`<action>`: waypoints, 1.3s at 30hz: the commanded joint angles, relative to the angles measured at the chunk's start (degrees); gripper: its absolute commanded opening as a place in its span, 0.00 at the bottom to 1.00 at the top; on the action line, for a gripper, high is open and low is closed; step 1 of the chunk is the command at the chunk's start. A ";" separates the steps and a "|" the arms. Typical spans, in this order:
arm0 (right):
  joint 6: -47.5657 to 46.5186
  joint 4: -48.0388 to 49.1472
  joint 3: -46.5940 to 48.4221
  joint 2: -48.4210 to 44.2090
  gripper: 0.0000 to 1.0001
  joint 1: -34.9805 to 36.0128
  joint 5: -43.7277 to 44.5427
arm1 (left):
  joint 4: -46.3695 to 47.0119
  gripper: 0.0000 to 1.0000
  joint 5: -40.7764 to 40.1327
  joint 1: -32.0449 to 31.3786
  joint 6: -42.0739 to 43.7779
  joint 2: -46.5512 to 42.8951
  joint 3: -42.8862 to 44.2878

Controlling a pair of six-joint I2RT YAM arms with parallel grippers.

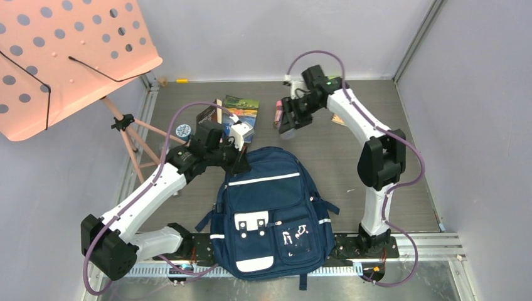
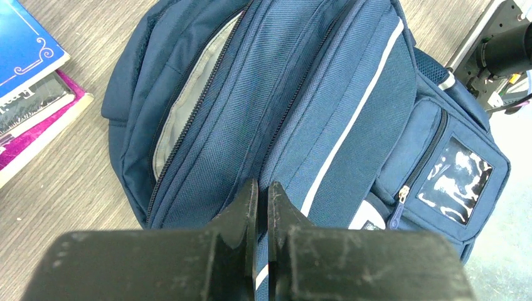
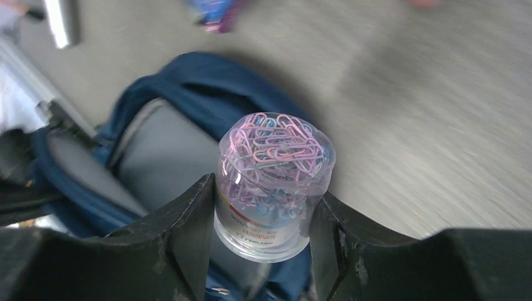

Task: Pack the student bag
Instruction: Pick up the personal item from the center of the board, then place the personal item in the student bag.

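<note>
Paper-clip tub (image 3: 273,169) sits between right gripper (image 3: 262,191) jaws, open student bag (image 3: 188,78) below and behind it. Left gripper (image 2: 263,191) jaws meet over the bag's top. Books (image 2: 31,94) on table (image 2: 75,182), ahead-left of those jaws, beside bag.

Stacked books (image 1: 243,108) lie between a pink music stand (image 1: 69,56) and a paper-clip tub (image 3: 274,182).

The grey wood-grain tabletop (image 1: 347,221) carries the navy student bag (image 1: 270,213), lying front pocket up at its near edge. Farther back lie a few books (image 1: 241,111), with a small round blue-and-white object (image 1: 183,130) to their left and a small pink item (image 1: 278,113) to their right.
</note>
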 commanded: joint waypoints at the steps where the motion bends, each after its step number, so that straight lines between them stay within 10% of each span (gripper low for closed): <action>1: 0.55 2.07 -1.76 -0.44 0.19 5.63 -13.72 | 5.80 0.00 2.64 0.08 0.27 -2.28 0.35; 10: -4.49 -0.64 -9.64 0.53 0.21 10.26 -27.32 | 6.45 0.00 -0.54 0.08 1.39 -4.17 -0.37; 21: -10.60 -8.25 -20.41 -4.00 0.33 10.31 -20.74 | 6.32 0.00 -2.26 0.08 1.75 -4.57 -0.67; 29: -6.24 -3.78 -21.96 -7.59 0.72 10.30 -16.58 | 6.06 0.00 -2.32 0.12 1.75 -4.60 -0.90; 39: -1.64 1.27 -22.75 -11.24 0.89 10.31 -12.37 | 5.51 0.00 -1.93 0.08 1.85 -4.64 -1.05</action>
